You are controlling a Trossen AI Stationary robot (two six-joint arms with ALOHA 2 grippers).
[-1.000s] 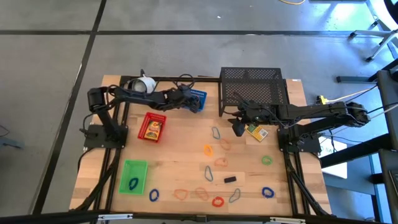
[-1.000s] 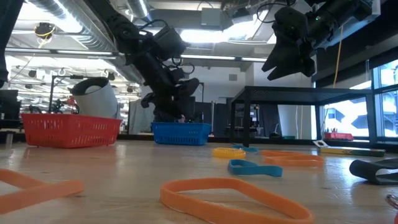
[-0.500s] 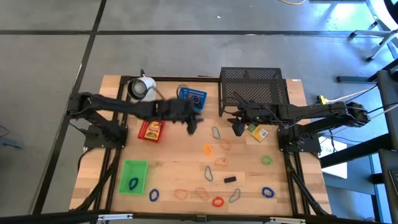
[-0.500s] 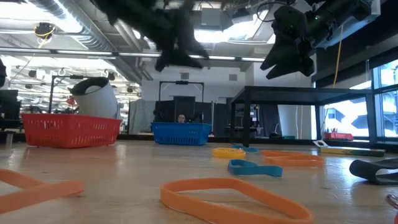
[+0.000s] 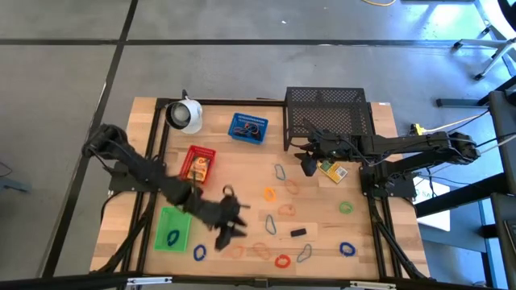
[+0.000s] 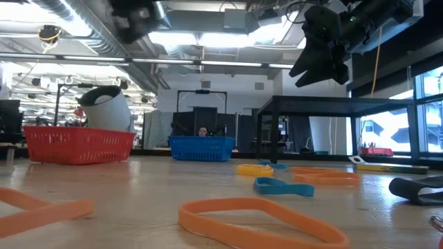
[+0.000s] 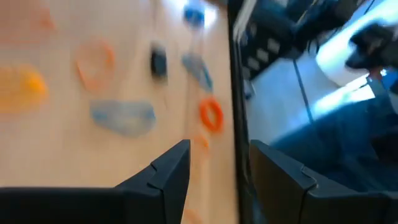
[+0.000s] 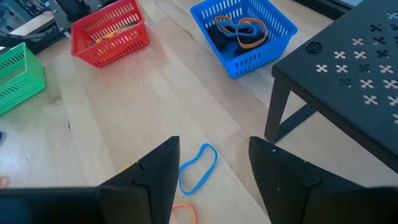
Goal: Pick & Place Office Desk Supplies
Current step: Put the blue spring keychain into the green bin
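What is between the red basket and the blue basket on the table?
Nothing: in the high view, only bare wooden table lies between the small red plastic mesh basket and the small blue plastic mesh basket.

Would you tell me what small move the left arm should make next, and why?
Probably lower the left gripper onto the nearest orange band: its fingers stand open and empty above the loose bands near the table's front edge, with the blue tray far behind it.
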